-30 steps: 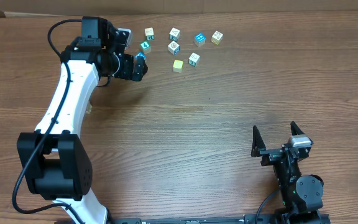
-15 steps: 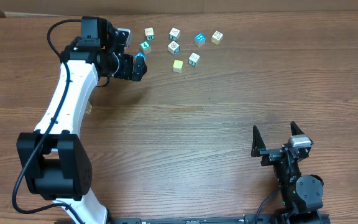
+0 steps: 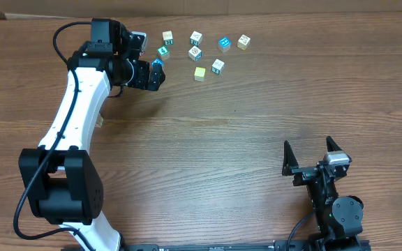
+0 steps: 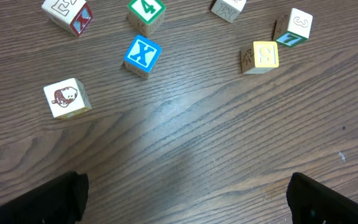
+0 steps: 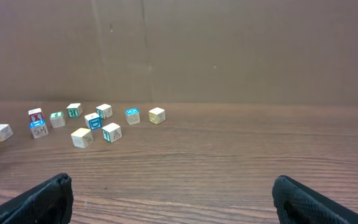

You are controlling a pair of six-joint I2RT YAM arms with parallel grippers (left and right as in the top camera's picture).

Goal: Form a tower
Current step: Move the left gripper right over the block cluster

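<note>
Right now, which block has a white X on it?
The blue block beside the green 4 block; it alone shows a white X on a blue face.

White X on blue cube; green 4 on neighbouring cube

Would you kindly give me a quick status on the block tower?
Left gripper open, over the blocks. Right gripper open, parked, empty. Tower not built, blocks loose. Nothing in the way.

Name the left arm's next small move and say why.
Probably ease the left end effector forward and down over the blue X cube. Its jaws are open and empty, and that cube lies just ahead, apart from its neighbours.
</note>
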